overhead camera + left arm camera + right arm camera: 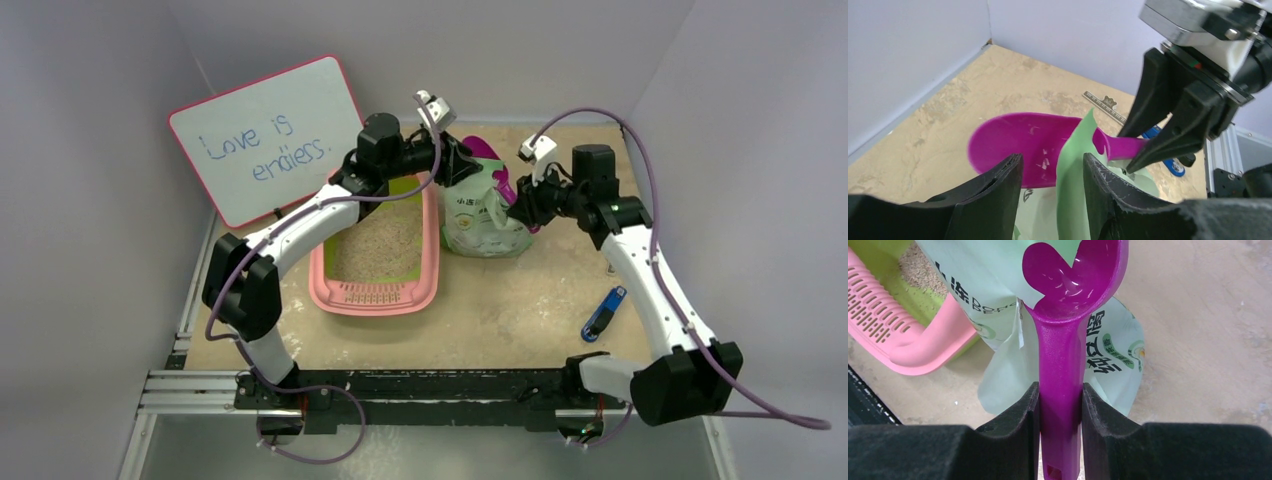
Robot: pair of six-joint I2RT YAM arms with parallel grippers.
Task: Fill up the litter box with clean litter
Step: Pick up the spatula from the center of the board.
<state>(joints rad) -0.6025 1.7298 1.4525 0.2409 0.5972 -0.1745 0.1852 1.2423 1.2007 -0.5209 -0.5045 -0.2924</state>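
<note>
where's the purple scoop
The scoop sits right of centre in the top view, handle clamped in the right gripper, bowl at the pale green bag beside the litter box.

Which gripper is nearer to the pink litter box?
Left. The left gripper is at the top edge of the pale green bag, beside the far right corner of the litter box. The right gripper, holding the purple scoop, is on the other side of the bag.

bag [482, 222] right of litter box [375, 296]
</note>
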